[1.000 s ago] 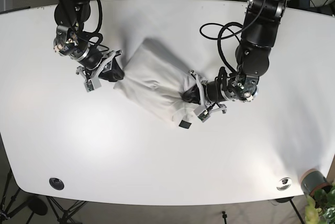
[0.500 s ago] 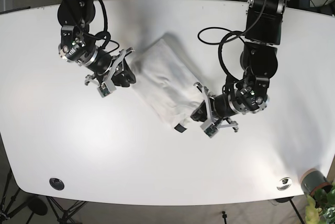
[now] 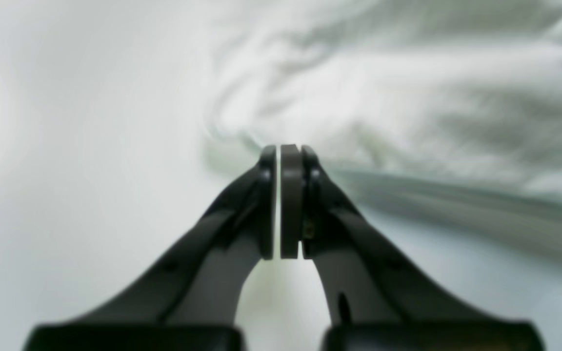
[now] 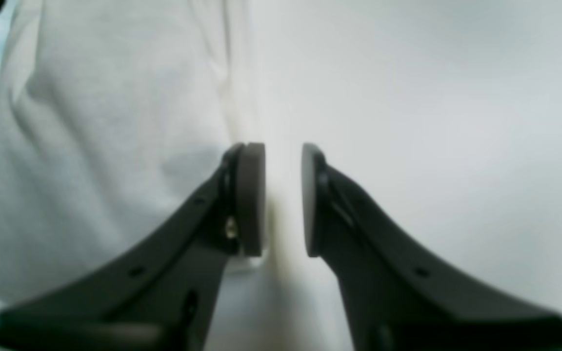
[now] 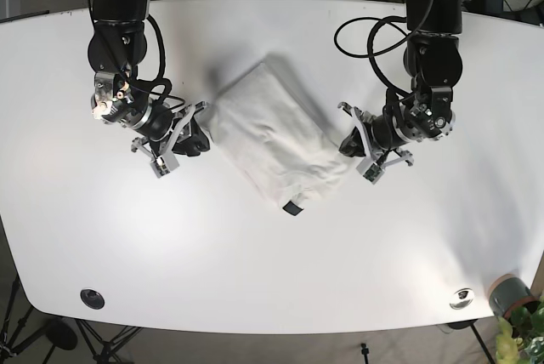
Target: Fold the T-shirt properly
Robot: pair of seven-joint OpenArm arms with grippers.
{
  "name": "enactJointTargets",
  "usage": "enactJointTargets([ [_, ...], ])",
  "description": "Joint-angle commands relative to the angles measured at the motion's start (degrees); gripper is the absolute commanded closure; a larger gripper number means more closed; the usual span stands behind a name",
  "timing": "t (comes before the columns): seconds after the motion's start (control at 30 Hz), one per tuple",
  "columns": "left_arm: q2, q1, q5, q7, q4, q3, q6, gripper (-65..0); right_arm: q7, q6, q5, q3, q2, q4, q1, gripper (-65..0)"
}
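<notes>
T-shirt (image 5: 270,133) lies folded into a compact slanted rectangle mid-table (image 5: 272,270), and going left to right we find our right gripper (image 5: 189,137) just beside its left edge with fingers slightly spread and holding nothing, then our left gripper (image 5: 353,145) at its right edge with pads pressed together, nothing visibly between them. We judge the risk is that either arm, so near the cloth, snags an edge and drags the fold open. We see no containers holding anything on the table.
</notes>
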Motion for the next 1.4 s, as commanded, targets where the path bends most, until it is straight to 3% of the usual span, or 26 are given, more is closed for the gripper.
enactJointTargets([
  [0.0,0.0,-1.0,-1.1,-2.1,-1.0,-0.1,-0.1,0.0,2.1,0.56,1.4,0.0,0.1,-0.4,1.1,-11.9],
  [0.17,2.4,-2.7,-1.0,-5.4,-5.7,0.1,-0.1,0.0,2.1,0.56,1.4,0.0,0.1,-0.7,-0.1,-11.7],
  [0.43,2.9,-8.5,-1.1,-5.7,-14.6,0.1,-0.1,0.0,2.1,0.56,1.6,0.0,-0.1,-0.5,-2.6,-11.7],
  [0.8,4.5,-16.2,-1.1,-5.8,-22.5,0.1,-0.1,0.0,1.9,0.56,1.6,-0.3,-1.5,7.8,-9.2,-11.7],
  [1.0,4.8,-18.4,-1.0,-10.4,-27.3,0.1,-0.1,0.0,1.9,0.34,1.5,-4.9,-3.0,8.2,-10.3,-11.6],
  [1.17,4.9,-19.5,-1.0,-10.8,-28.7,0.2,-0.1,0.0,2.0,0.34,1.8,-9.4,-4.5,8.2,-11.8,-11.6],
  [1.37,4.3,-20.2,-1.1,-10.8,-27.7,0.2,-0.1,0.0,2.0,0.34,1.4,-9.8,-6.7,8.1,-11.8,-11.6],
])
